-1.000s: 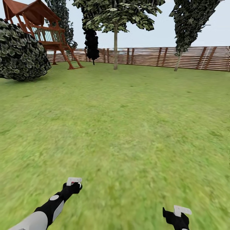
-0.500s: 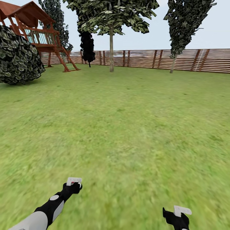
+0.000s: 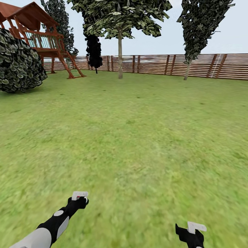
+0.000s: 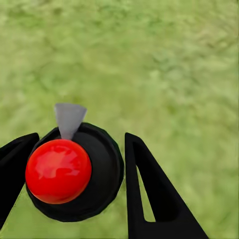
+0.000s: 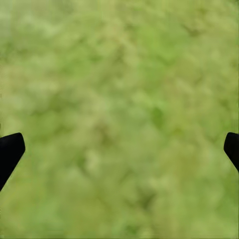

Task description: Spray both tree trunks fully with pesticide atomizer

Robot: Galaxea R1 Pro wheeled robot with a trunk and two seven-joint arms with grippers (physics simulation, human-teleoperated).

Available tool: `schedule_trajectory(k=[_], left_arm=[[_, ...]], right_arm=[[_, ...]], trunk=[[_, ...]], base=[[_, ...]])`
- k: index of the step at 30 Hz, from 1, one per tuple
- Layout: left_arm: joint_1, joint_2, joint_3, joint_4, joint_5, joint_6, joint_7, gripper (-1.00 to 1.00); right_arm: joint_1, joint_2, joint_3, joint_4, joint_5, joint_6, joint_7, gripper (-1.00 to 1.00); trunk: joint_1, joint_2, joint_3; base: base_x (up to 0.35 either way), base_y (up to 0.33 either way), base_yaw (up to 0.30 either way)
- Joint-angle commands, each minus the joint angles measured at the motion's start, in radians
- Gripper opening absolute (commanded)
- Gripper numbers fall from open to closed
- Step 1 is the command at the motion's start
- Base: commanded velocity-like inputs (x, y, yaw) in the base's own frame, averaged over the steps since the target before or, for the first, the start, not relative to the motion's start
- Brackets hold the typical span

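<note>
Head view: left hand [image 3: 80, 199] low over the floor [image 3: 137, 144], clamped on the pesticide atomizer [image 3: 79, 195], just a bit of its red knob showing. Right hand [image 3: 193, 230] off to the other side, holding nothing. Straight-trunked tree [image 3: 120, 57] far off by the fence [image 3: 155, 64], play tower [image 3: 41, 38] and bush [image 3: 19, 63] to the left.

Left wrist view: black round body and red knob of the atomizer [image 4: 74, 172] snug between the fingers [image 4: 149, 194]. Probably light, rigid, slick plastic, so best gripped around the black body, well clear of the nozzle.

Right wrist view: fingertips [image 5: 10, 149] spread wide apart, just blurry grass between.

Versus a second ago: whole scene slid a bit left in the head view, so camera turning, not the trees. Arms parked in the same spot.
</note>
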Motion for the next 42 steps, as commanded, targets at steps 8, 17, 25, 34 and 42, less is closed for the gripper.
schedule_trajectory(k=[8, 17, 25, 34, 42], left_arm=[[0.0, 0.0, 0.0, 0.0, 0.0, 0.0, 0.0, -1.0], [0.001, 0.0, -0.003, 0.0, -0.001, -0.002, -0.002, -1.0], [0.001, -0.001, -0.003, 0.0, -0.001, -0.002, -0.003, -1.0], [0.001, -0.001, -0.003, 0.0, -0.001, -0.002, -0.003, -1.0], [0.001, 0.0, -0.004, 0.0, -0.002, -0.003, -0.003, -1.0]], right_arm=[[0.0, 0.0, 0.0, 0.0, 0.0, 0.0, 0.0, 1.0], [0.0, 0.0, 0.0, 0.0, 0.0, 0.0, 0.0, 1.0], [0.0, 0.0, 0.0, 0.0, 0.0, 0.0, 0.0, 1.0], [0.0, 0.0, 0.0, 0.0, 0.0, 0.0, 0.0, 1.0], [0.0, 0.0, 0.0, 0.001, 0.0, 0.0, 0.0, 1.0]], trunk=[[0.0, 0.0, 0.0], [0.0, 0.0, 0.009], [-0.019, 0.035, 0.025], [-0.054, 0.098, 0.054], [-0.065, 0.119, 0.074]], base=[[0.339, 0.0, 0.0], [0.261, 0.0, 0.0], [0.005, 0.0, 0.0], [0.0, 0.0, 0.0], [0.0, 0.0, 0.0]])
